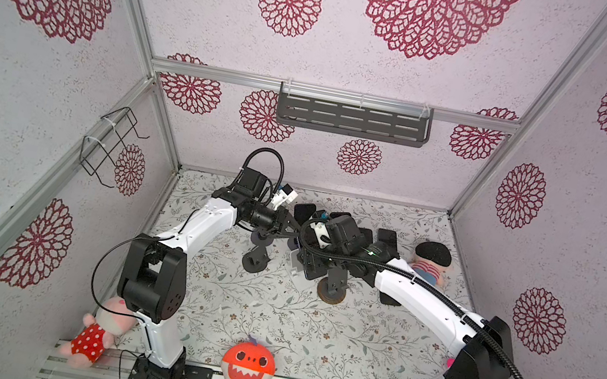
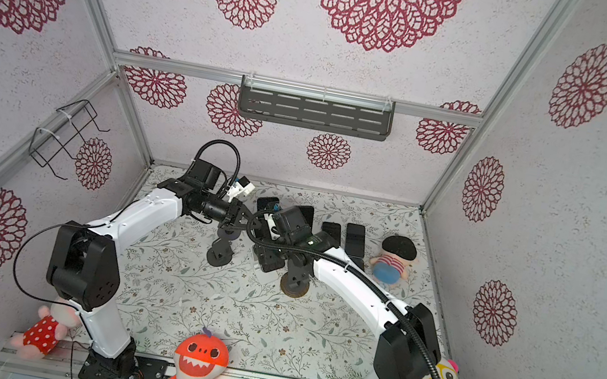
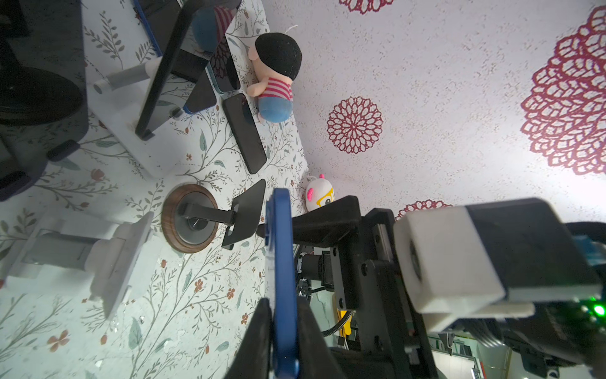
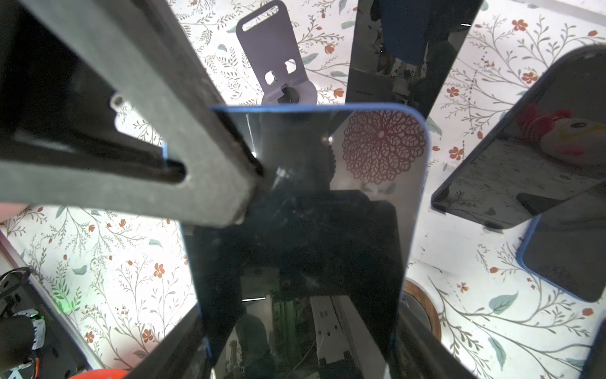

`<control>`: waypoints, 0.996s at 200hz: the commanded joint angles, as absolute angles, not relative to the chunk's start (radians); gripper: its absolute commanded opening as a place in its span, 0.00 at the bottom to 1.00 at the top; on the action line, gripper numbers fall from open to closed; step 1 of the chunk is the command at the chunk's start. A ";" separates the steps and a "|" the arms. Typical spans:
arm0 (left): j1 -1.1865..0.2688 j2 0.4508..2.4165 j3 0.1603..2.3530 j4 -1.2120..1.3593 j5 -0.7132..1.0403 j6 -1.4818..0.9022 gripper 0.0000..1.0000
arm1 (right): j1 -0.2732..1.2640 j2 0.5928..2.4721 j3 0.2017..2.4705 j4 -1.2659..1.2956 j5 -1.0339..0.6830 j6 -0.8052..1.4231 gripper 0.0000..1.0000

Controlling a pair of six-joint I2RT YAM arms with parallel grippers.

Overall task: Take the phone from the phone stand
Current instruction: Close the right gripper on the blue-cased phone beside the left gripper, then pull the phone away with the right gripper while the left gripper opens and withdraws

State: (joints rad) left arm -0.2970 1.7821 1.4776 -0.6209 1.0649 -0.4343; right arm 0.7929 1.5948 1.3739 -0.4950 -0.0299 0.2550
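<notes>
The blue-cased phone (image 4: pixel 314 197) hung clear of the wood-based phone stand (image 3: pixel 190 218), just beside it. The left gripper (image 3: pixel 282 306) pinched its faces while the right gripper (image 4: pixel 300 318) clamped its side edges, apparently for a handover.

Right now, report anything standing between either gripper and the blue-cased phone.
Nothing visible does. The left fingers pinch the dark phone in a blue case by one edge, and the right fingers press its two long sides.
</notes>
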 commanded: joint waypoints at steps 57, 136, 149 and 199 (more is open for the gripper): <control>-0.285 1.747 1.476 -0.584 1.103 -0.462 0.41 | 0.793 1.539 1.387 -0.469 0.000 0.270 0.57; -0.276 1.744 1.475 -0.578 1.108 -0.464 0.61 | 0.732 1.492 1.407 -0.556 0.048 0.272 0.56; -0.275 1.746 1.474 -0.578 1.107 -0.464 0.62 | 0.716 1.472 1.404 -0.563 0.052 0.271 0.56; -0.270 1.746 1.471 -0.574 1.101 -0.458 0.62 | 0.614 1.374 1.390 -0.646 0.081 0.267 0.55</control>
